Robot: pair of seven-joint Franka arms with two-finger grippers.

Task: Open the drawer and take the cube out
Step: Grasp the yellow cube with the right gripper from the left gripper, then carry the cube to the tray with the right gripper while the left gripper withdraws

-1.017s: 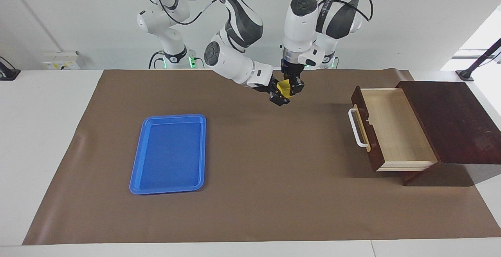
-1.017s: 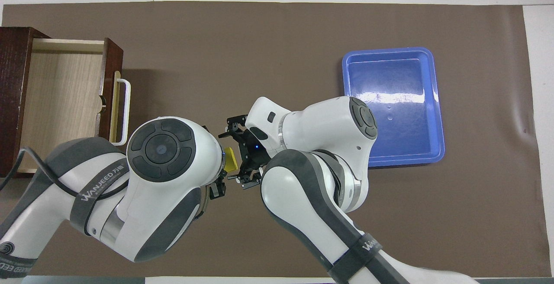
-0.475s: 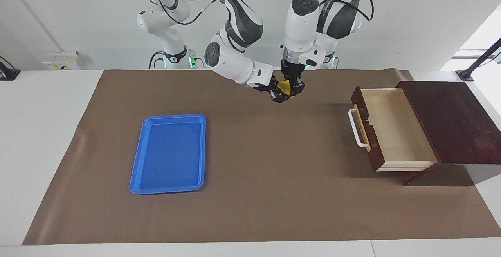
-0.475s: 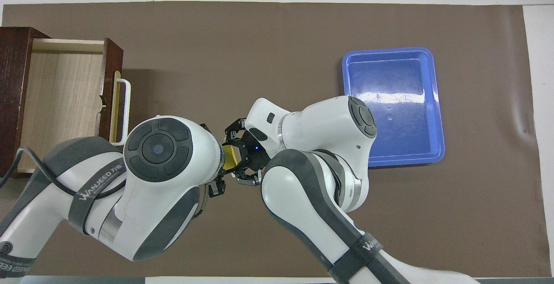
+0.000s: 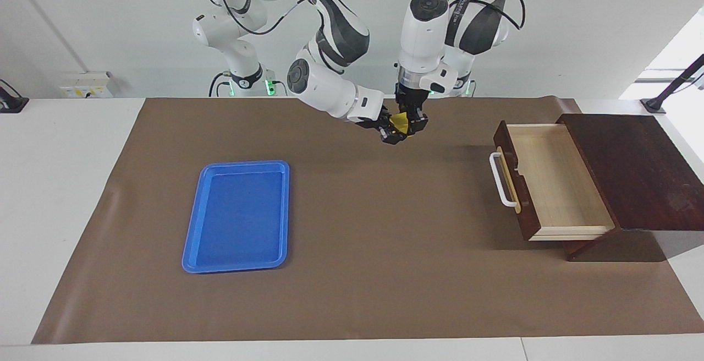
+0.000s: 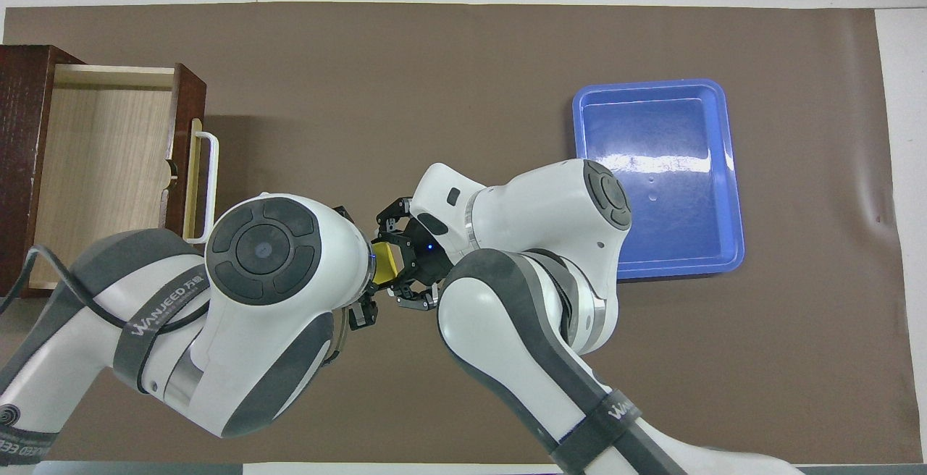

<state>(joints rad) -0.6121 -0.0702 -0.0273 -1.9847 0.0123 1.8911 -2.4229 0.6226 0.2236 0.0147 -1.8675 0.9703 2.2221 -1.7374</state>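
The word "WANJEED" is read in white letters on the dark band of the left arm [image 6: 156, 323], and the same lettering, partly cut off, is seen on the band of the right arm [image 6: 615, 411] in the overhead view.

2 containers are seen on the brown mat [image 5: 352, 273]. The dark reddish-brown wooden drawer [image 5: 553, 182] with a white bar handle [image 5: 501, 179] on a brass strip is pulled out of its dark wooden box [image 5: 638, 171] at the left arm's end of the table; in the overhead view it lies at about 9 o'clock from the grippers. Its pale light-wood interior holds nothing that can be made out. The flat blue plastic tray [image 5: 237, 215] lies toward the right arm's end, at about 2 o'clock from the grippers in the overhead view, and only a glare streak is seen on its floor.

The small bright-yellow cube [image 5: 400, 122] is out of the drawer and held in the air over the mat, between drawer and tray, near the middle of the mat from front to back.

The left gripper [image 5: 413, 122] is pointed straight down from a vertical wrist, and its fingers are clamped on the cube from above. The right gripper [image 5: 391, 131] is reached in sideways from a bent, nearly level forearm, and its fingers are also closed on the cube, so the cube is gripped by both at 1 spot. In the overhead view the cube [image 6: 384, 263] is seen wedged between the left arm's round wrist cap and the right gripper's black links.
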